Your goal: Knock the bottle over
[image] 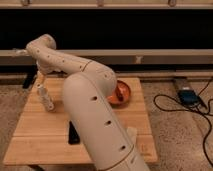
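Observation:
The bottle (46, 98), slim and whitish with a speckled label, stands on the left part of the wooden table (35, 132). It leans, its capped top tipped up-left. My gripper (41, 79) hangs from the white arm (95, 115) just above the bottle's top, close to it or touching it; I cannot tell which. The arm rises from the bottom centre, bends at the upper left and comes down to the bottle.
A flat black slab (73, 134) lies on the table, half hidden by the arm. An orange bowl (123, 93) sits at the table's right back. A blue device (187, 95) and black cables lie on the floor at right. The white cup is hidden.

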`<action>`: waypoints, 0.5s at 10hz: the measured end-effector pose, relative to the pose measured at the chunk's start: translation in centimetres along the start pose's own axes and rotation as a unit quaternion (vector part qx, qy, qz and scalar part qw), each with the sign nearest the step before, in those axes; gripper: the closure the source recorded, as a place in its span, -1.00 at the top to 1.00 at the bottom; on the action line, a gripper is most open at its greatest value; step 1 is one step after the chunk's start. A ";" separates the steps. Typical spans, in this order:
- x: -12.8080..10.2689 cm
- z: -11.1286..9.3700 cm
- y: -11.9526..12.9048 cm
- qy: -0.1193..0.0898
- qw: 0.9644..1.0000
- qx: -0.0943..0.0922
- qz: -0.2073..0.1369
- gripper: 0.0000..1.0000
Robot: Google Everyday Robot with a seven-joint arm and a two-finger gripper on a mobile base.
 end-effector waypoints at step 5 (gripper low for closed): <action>-0.1 0.0 0.1 0.000 1.000 -0.001 0.000 0.60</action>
